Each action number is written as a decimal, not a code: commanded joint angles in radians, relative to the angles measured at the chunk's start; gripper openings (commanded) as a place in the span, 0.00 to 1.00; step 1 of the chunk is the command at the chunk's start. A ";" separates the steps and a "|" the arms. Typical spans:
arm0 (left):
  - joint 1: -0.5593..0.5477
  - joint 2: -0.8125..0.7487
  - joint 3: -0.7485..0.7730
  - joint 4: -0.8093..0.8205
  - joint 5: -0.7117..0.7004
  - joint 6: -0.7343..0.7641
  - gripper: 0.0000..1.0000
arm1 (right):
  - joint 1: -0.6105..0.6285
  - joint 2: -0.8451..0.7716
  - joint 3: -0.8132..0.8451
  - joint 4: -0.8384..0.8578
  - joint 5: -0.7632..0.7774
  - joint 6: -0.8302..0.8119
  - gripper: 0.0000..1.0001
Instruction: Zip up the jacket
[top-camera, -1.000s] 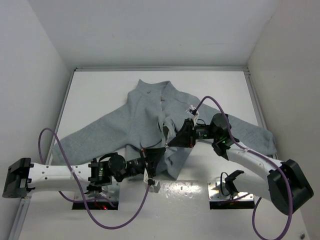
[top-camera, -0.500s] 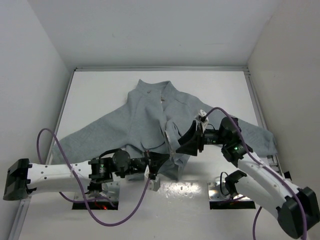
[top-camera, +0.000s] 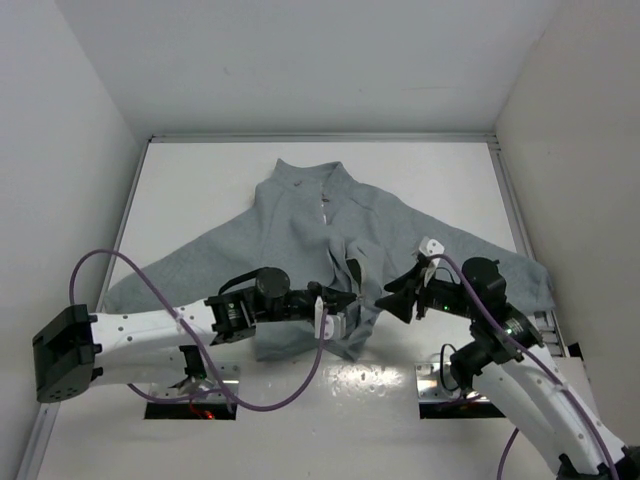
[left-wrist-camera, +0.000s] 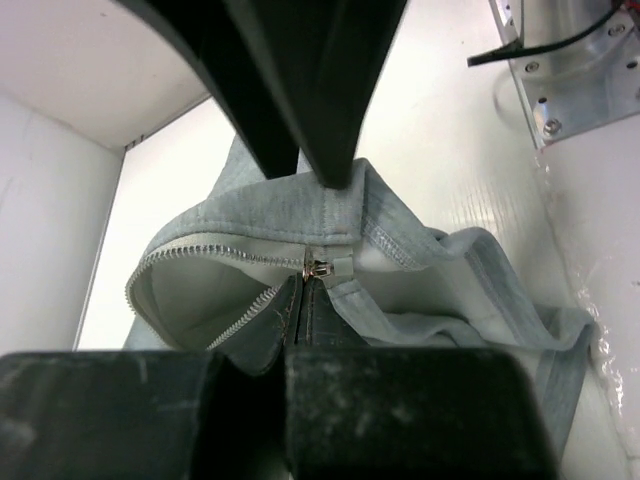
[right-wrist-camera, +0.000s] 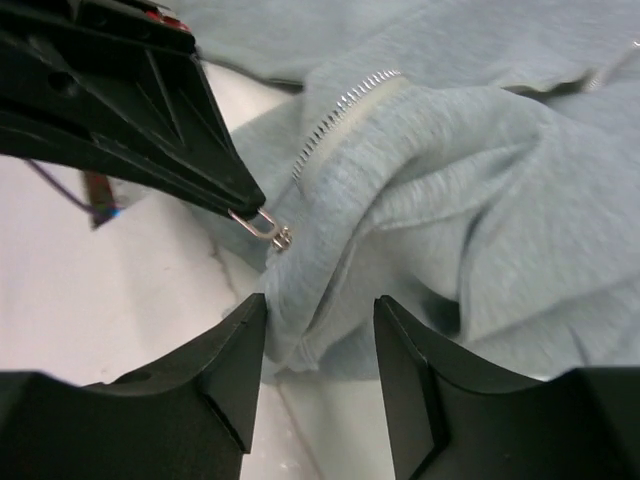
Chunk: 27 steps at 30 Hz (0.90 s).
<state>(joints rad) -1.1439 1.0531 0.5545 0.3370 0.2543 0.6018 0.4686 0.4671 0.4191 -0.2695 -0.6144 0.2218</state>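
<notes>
The light grey fleece jacket lies spread on the table, collar to the back, front zipper open. My left gripper is at the bottom hem, shut on the metal zipper pull; in the left wrist view its jaws meet just under the slider, and open zipper teeth run off to the left. In the right wrist view the left fingertips hold the pull. My right gripper is open and empty; its jaws stand either side of the hem fold without touching it.
The jacket's right sleeve runs under my right arm, and the left sleeve lies behind my left arm. White walls close in the table on three sides. Two metal base plates sit at the near edge.
My right gripper has let go of the jacket front and drawn back to the right, open. My left gripper has moved right and forward along the hem, shut on the zipper pull.
</notes>
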 joint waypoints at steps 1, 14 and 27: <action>0.033 0.037 0.051 0.071 0.082 -0.060 0.00 | -0.004 -0.057 0.066 -0.180 0.142 -0.090 0.49; 0.087 0.205 0.162 0.083 0.158 -0.134 0.00 | -0.068 -0.114 0.113 -0.127 -0.119 0.143 0.28; 0.139 0.292 0.240 0.142 0.092 -0.304 0.00 | -0.068 -0.013 -0.060 0.090 -0.084 0.418 0.39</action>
<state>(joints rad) -1.0332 1.3338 0.7353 0.4168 0.3676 0.3527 0.4049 0.4286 0.4175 -0.2623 -0.7315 0.5259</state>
